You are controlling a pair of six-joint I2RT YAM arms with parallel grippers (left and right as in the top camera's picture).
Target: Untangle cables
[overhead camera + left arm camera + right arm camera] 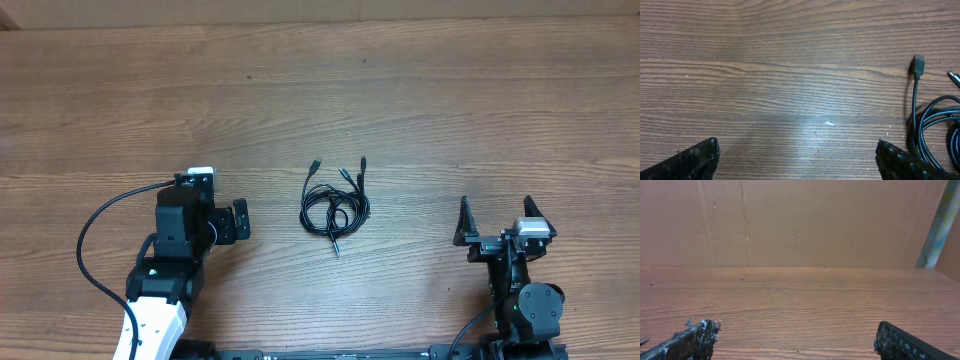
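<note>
The cables (335,205) are thin black cords in one tangled coil at the middle of the wooden table (320,90). Several plug ends stick out toward the far side. In the left wrist view part of the coil (932,117) and two plugs (918,65) lie at the right edge. My left gripper (213,208) is open and empty, to the left of the coil and apart from it; its right finger is close to the coil in the wrist view (797,152). My right gripper (497,218) is open and empty, to the right of the coil; its wrist view (797,332) shows no cable.
A brown cardboard wall (800,220) stands behind the table's far edge. A thick black arm cable (95,235) loops out left of the left arm.
</note>
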